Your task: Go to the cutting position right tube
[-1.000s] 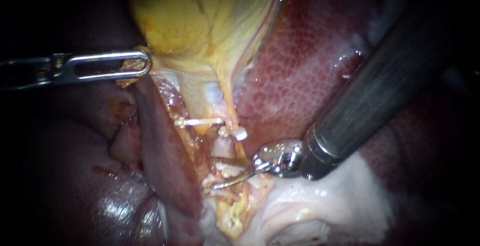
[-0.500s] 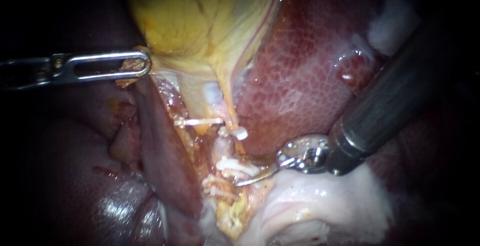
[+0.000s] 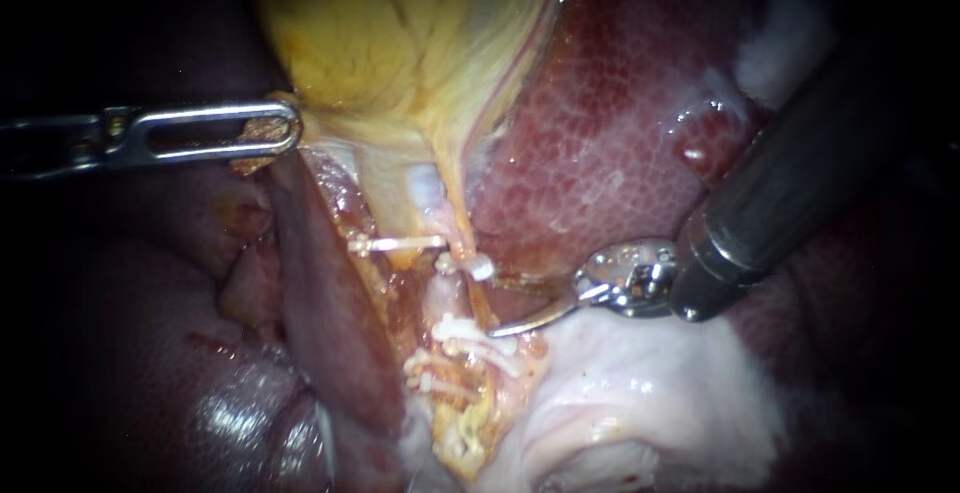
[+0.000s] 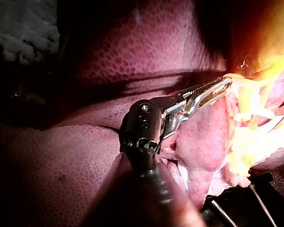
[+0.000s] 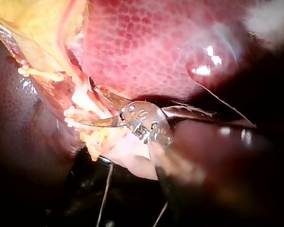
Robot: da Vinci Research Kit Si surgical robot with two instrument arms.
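Right instrument (image 3: 495, 305) comes in from the upper right in the endoscope view, its two thin curved blades spread apart and holding nothing. Their tips lie just beside the right tube (image 3: 455, 301), level with the stretch between the upper clip (image 3: 480, 268) and the lower clips (image 3: 470, 335). Across the field, the left instrument (image 3: 268, 133) has its jaws pressed together on the lower edge of the yellow gallbladder (image 3: 400, 43). The liver (image 3: 600, 133) lies behind the blades.

From the left wrist view, the left instrument (image 4: 212, 91) pinches gallbladder tissue (image 4: 248, 92) at its tip, with liver (image 4: 132, 56) beside its shaft.

From the right wrist view, the right instrument (image 5: 87, 104) shows one blade lifted away from the other. The pale right tube (image 5: 80, 98) runs just ahead of the tips, and a clip (image 5: 38, 73) crosses tissue farther along.
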